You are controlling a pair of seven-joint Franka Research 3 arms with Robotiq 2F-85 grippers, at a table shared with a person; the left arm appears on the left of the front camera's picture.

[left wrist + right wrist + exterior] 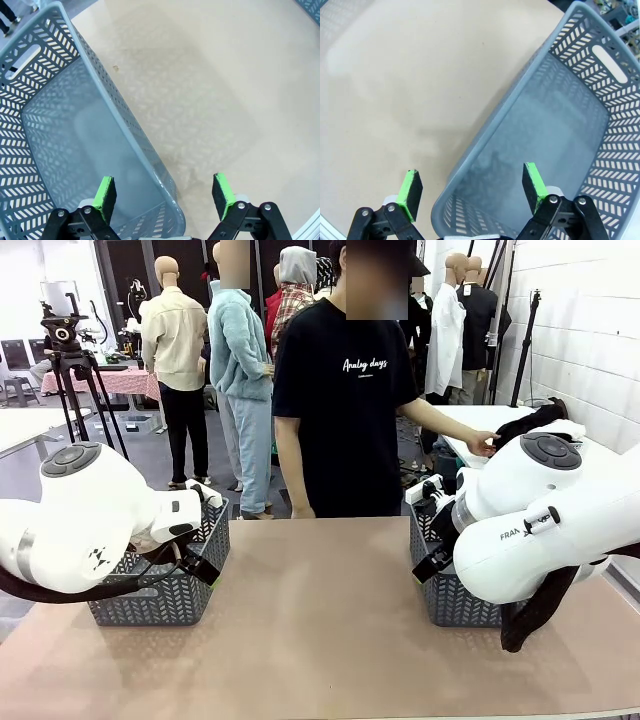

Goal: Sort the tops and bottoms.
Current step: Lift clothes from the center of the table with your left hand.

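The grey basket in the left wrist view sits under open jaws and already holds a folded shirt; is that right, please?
Not quite: the grey basket holds nothing; the left wrist view shows its bare floor. It does sit under open jaws.

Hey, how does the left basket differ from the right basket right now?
The left basket stands on the table at its left side, the right basket at its right. The left basket's front wall mostly shows; the right arm hides much of the right basket's. Both are grey, slotted and look empty.
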